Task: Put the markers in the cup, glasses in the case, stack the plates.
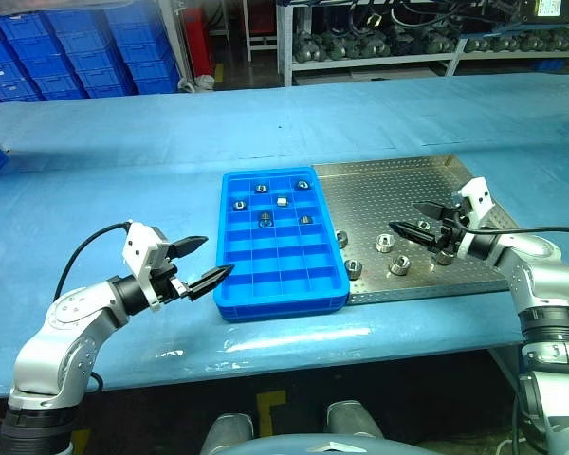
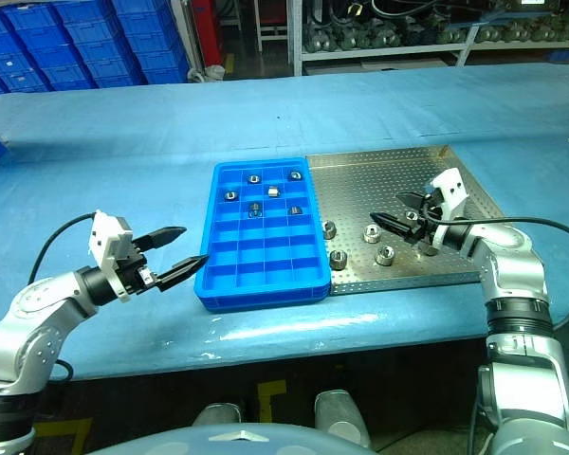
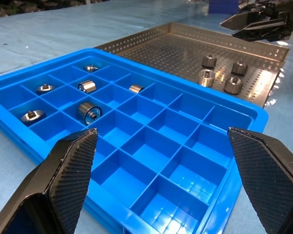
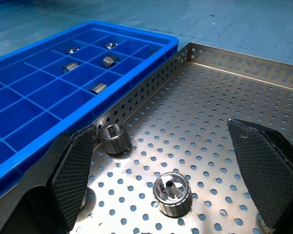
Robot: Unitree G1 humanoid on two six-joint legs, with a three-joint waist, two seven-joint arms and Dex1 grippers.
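Hovering open-fingered, the right gripper (image 1: 420, 218) sits over small metal rollers (image 4: 172, 193) beside the blue tray (image 1: 229, 301); hard, slick, best pinched across their sides. The left gripper (image 1: 201, 263) is open too.

Both head views look down over the whole table (image 1: 95, 161), while each wrist view sits close, sharing the blue tray (image 3: 151, 146).

Long table (image 1: 123, 171) with a blue cover spans the frame, left to right. Blue compartment tray (image 1: 281, 289) sits centre frame, directly on the cover. Perforated metal tray (image 1: 398, 185) lies just right of it, long edges touching. Both trays sit nearer the table's front edge, around mid-height of frame. Cover wrinkled in places.
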